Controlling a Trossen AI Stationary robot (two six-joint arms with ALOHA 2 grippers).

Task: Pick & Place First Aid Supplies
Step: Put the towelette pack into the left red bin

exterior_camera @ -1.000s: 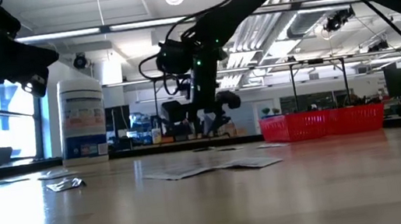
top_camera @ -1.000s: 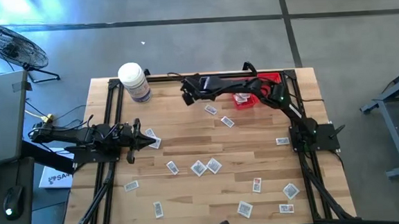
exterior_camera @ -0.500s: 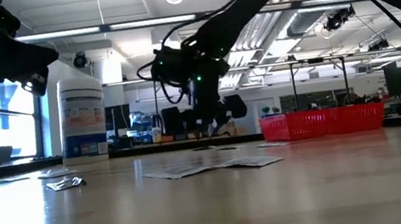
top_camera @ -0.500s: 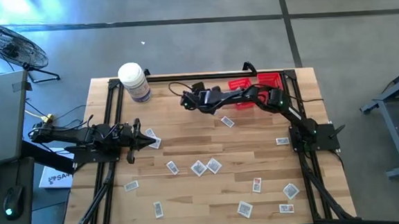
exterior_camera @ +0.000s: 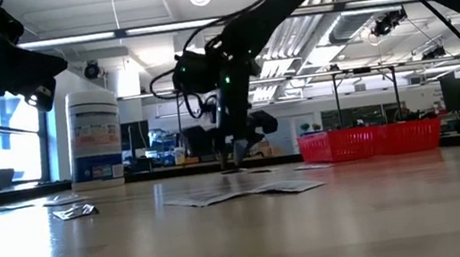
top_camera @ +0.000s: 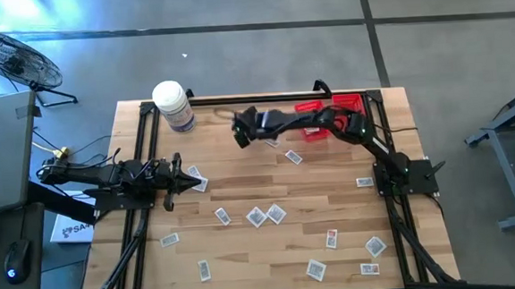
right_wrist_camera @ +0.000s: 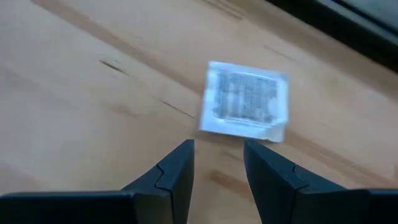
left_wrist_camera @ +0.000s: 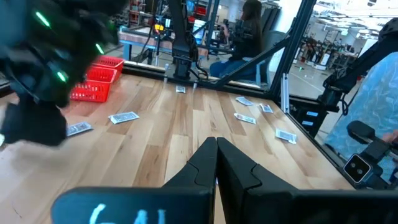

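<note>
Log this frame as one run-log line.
right gripper: jaws open, low over packet, not gripping | left gripper: shut, waiting at table's left side | red basket: behind right arm

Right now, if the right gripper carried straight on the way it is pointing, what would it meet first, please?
Most likely the white packet lying flat on the wooden table, just ahead of the open right gripper. Nothing shows between them, though the depth is hard to judge.
</note>
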